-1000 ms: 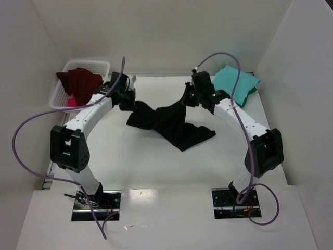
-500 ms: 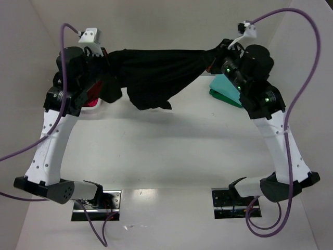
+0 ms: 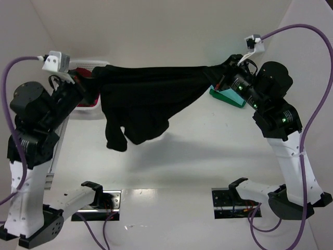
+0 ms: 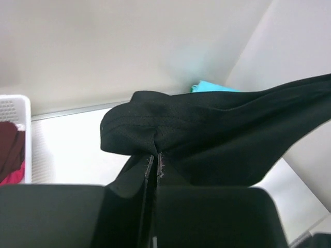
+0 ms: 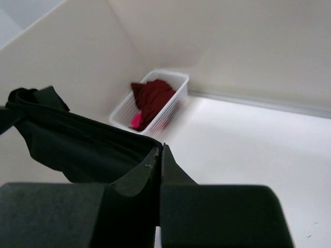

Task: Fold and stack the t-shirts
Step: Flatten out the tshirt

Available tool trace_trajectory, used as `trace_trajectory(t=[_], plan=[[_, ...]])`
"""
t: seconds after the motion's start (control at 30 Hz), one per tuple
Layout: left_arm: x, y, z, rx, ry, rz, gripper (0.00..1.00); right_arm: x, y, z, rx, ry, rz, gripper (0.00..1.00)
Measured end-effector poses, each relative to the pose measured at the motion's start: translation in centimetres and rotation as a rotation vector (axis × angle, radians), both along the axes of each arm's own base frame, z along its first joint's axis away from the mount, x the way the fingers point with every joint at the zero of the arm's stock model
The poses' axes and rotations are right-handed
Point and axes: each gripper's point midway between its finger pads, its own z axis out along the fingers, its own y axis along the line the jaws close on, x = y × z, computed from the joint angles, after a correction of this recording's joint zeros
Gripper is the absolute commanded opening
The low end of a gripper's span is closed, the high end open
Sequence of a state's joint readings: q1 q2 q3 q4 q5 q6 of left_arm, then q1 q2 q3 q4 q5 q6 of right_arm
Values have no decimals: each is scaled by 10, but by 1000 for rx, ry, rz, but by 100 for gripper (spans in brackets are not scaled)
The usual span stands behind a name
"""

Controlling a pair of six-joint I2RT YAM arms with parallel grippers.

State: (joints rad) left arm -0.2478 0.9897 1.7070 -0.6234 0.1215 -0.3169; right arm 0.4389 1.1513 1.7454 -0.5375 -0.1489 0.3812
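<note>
The white basket [image 3: 83, 112] sits at the left side of the table [image 3: 197, 156], with a maroon shirt [image 5: 152, 95] and a bit of pink cloth [image 5: 136, 122] inside it. In the top view the left gripper [image 3: 86, 87] is raised and overlaps the basket. It is clamped on one end of the black shirt [image 3: 151, 86], and its wrist view shows cloth pinched between closed jaws.

From there the shirt runs as a taut band away from the basket, lifted clear of the table. A bunched lobe sags beneath it, closer to the basket end. At the end farthest from the basket, the right gripper [image 3: 221, 79] is likewise pinched shut on the shirt's other edge. Just past it, well apart from the basket, lies a folded teal shirt [image 3: 229, 97].

The step in hand looks like spreading the black shirt before laying it flat. To do that well, both grips should hold firm and level. The arms should come down together, so the hanging lobe meets the table first and draws out smooth. The cloth should also stay off the basket rim and the teal shirt, since either could snag it.
</note>
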Motion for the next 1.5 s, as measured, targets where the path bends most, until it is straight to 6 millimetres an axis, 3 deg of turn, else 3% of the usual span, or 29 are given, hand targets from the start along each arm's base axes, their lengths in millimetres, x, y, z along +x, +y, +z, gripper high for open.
trace_trajectory(t=[0.07, 0.17, 0.33, 0.43, 0.53, 0.6, 0.67, 0.8, 0.9, 1.0, 1.1, 1.2, 1.37, 1.4, 1.43, 1.47, 1.5], plan=[[-18, 0, 0, -5, -14, -26, 0, -11, 3, -7, -6, 19, 43, 0], [-36, -6, -4, -3, -12, -86, 0, -28, 3, -3, 13, 10, 83, 0], [-56, -21, -8, -4, 4, -202, 0, -78, -8, 32, 80, -83, 149, 0], [-62, -27, -10, -16, 30, -246, 0, -93, -10, 42, 99, -114, 176, 0], [-62, -30, -10, -17, 33, -259, 0, -96, -7, 38, 104, -109, 197, 0], [-53, -32, -17, -16, 35, -262, 0, -84, -5, 21, 96, -79, 181, 0], [-34, -37, -42, -10, 83, -262, 0, -64, -2, -22, 65, 15, 139, 0], [19, -52, -119, 19, 304, -271, 0, -33, 0, -128, -27, 265, 58, 0], [64, -68, -181, 52, 486, -281, 0, -32, -8, -203, -97, 463, -1, 0], [109, -90, -248, 102, 662, -309, 0, -40, -21, -236, -105, 555, -73, 0], [137, -113, -294, 143, 764, -348, 0, -46, -35, -243, -88, 590, -154, 0], [154, -138, -305, 177, 785, -404, 3, -48, -54, -241, -62, 591, -250, 0], [189, -198, -267, 211, 645, -524, 10, -54, -79, -247, -37, 627, -359, 2], [196, -212, -259, 219, 602, -551, 22, -55, -83, -251, -35, 648, -380, 25], [200, -222, -255, 228, 575, -569, 60, -57, -86, -258, -38, 678, -403, 35], [204, -242, -256, 259, 539, -609, 70, -58, -90, -263, -45, 701, -424, 40], [204, -245, -258, 270, 535, -618, 80, -59, -91, -265, -47, 710, -432, 47]])
